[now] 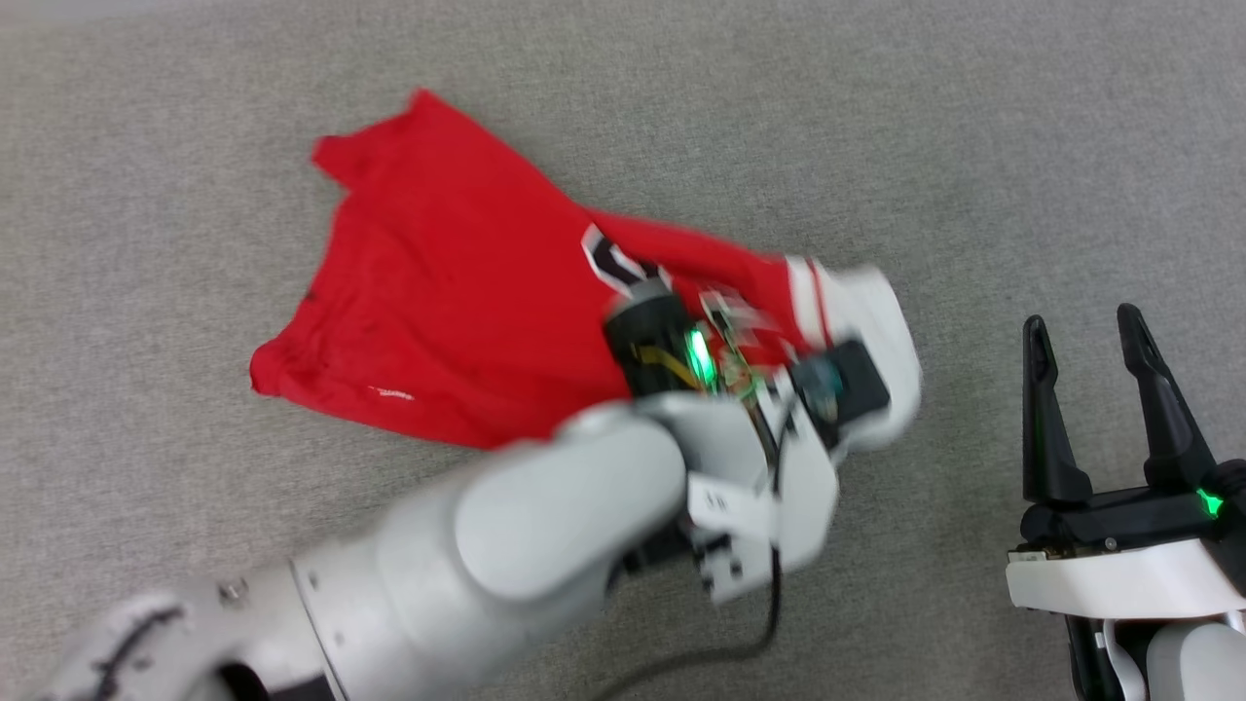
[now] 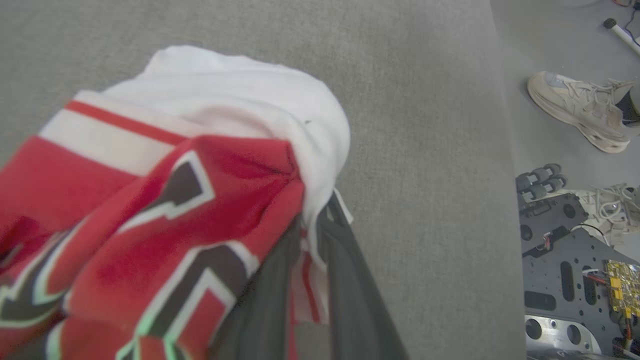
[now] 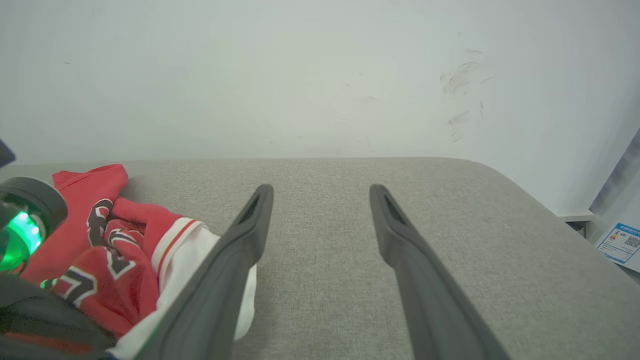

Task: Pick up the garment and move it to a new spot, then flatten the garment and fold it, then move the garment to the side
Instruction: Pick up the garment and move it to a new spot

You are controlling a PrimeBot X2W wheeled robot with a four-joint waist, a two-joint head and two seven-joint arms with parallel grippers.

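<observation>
The left claw (image 2: pixel 316 220) is clenched on the garment (image 1: pixel 438 292) near its white sleeve; the right claw (image 1: pixel 1081 323) is released. Soft, light cloth, likely to droop: best gripped at the shoulders

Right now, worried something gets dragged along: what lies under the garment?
Grey surface shows around the garment; anything beneath the cloth is covered. The left end effector grips its sleeve end.

Soft cloth garment (image 1: pixel 448 292); rough matt fab. surface (image 1: pixel 973 146)
</observation>
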